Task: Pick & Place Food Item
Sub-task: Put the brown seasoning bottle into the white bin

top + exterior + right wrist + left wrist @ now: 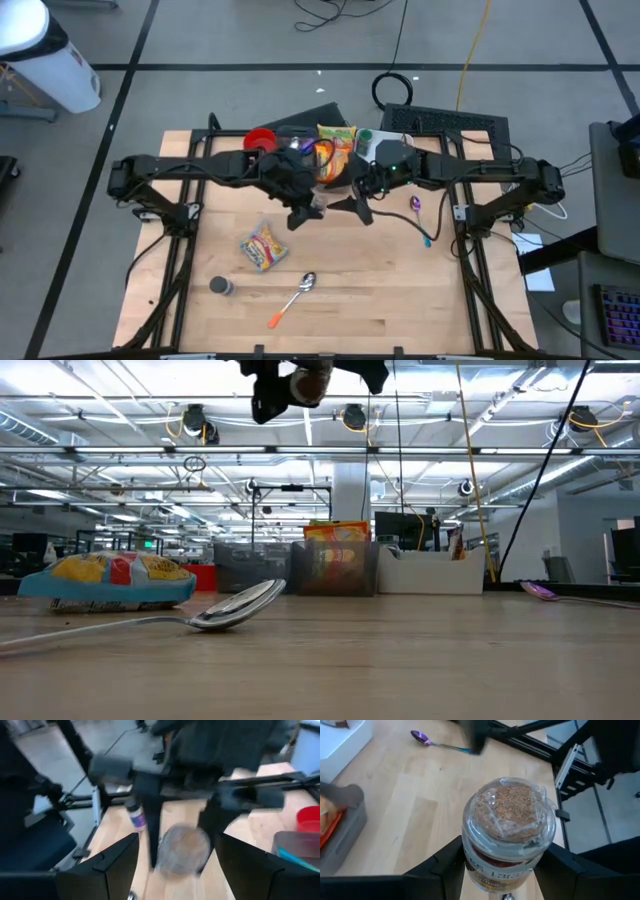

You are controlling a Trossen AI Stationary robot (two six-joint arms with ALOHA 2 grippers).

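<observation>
Grippers met high above the middle of the wooden surface (400,290). The left gripper (502,870) was clamped on a clear jar (509,832) with a brown cork stopper, its plastic-covered mouth facing the right gripper (172,865), whose fingers stood spread apart just short of it. In the high view, below them lay a yellow snack packet (264,247), a silver spoon (293,297) with an orange handle, and a small dark bottle (221,286) at lower left. A purple spoon (419,217) lay to the right. Bins with a yellow food bag (337,146) stood at the upper edge.
</observation>
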